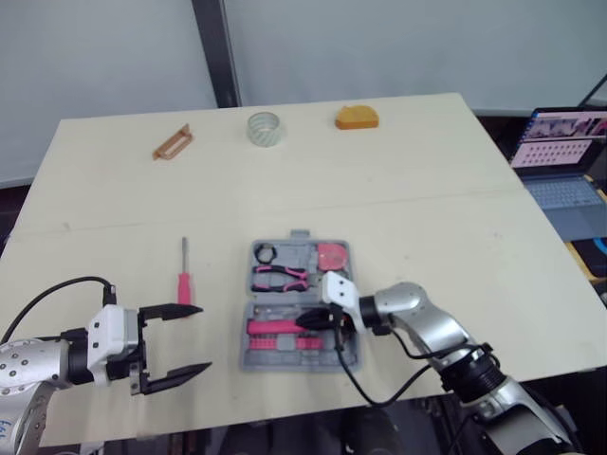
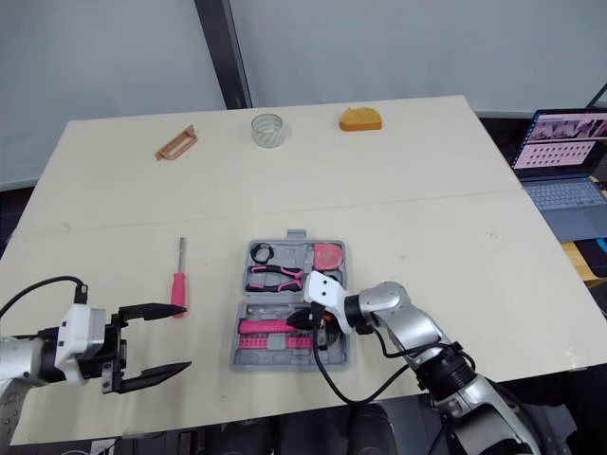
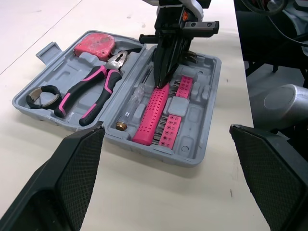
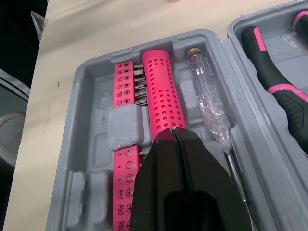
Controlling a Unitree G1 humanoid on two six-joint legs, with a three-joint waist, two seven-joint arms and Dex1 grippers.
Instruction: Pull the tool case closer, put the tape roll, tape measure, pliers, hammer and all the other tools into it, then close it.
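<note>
The grey tool case point(image 1: 254, 360) lies open at the table's front middle. It holds a black tape roll point(image 1: 265, 253), pink-handled pliers point(image 1: 278, 276), a pink tape measure point(image 1: 333, 255) and a pink perforated handle point(image 4: 161, 86) beside a strip of bits point(image 4: 124, 86). My right gripper point(image 1: 320, 327) is shut, its tip touching that pink handle. A red screwdriver point(image 1: 184, 281) lies on the table left of the case. My left gripper point(image 1: 202, 338) stands open just in front of the screwdriver, nothing between its fingers point(image 3: 79, 178).
Along the far edge lie a brown bracket-like tool point(image 1: 173, 142), a clear tape roll point(image 1: 264, 129) and an orange object point(image 1: 357, 117). A laptop point(image 1: 560, 152) sits off the table's right side. A clear tester screwdriver point(image 4: 204, 91) rests in the case.
</note>
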